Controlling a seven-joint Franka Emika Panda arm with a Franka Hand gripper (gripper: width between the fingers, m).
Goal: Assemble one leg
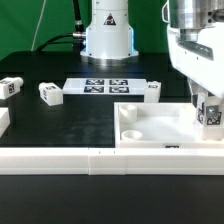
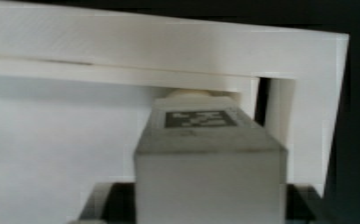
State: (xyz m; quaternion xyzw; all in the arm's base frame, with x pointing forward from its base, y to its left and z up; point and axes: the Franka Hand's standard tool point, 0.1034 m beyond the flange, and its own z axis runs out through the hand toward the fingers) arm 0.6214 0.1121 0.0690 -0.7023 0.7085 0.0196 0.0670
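My gripper (image 1: pixel 210 122) is at the exterior view's right, over the near right corner of the large white square panel (image 1: pixel 160 128). It is shut on a leg (image 1: pixel 211 113), held upright with its marker tag showing. In the wrist view the leg (image 2: pixel 203 150) fills the space between my dark fingers (image 2: pixel 109 200), and its tip sits at the panel's raised rim (image 2: pixel 177 60), in a corner. Three more legs lie on the black table: one (image 1: pixel 49 92) left of centre, one (image 1: pixel 11 86) at the far left, one (image 1: pixel 151 91) behind the panel.
The marker board (image 1: pixel 104 86) lies flat at the table's middle back. The robot base (image 1: pixel 107 35) stands behind it. A long white rail (image 1: pixel 60 158) runs along the front edge. A white block (image 1: pixel 3 122) shows at the exterior view's left edge.
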